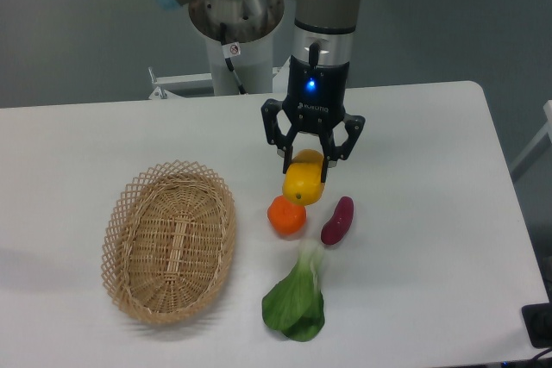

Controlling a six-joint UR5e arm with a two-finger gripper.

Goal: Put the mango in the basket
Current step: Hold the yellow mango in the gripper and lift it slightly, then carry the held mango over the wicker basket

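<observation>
The mango [304,185], a smooth yellow fruit shading to orange, sits between the fingers of my gripper [306,168]. The fingers press against its upper sides, so the gripper is shut on it. The mango's lower end overlaps the top of the round orange [286,216] in this view. The mango no longer touches the table. The basket [170,240], a large oval of tan wicker with a lattice rim, stands to the lower left of the gripper, with nothing in it.
A purple sweet potato [337,221] lies just right of the orange. A green leafy vegetable [297,301] lies below them near the front edge. The arm's base [235,23] stands behind the white table [431,213].
</observation>
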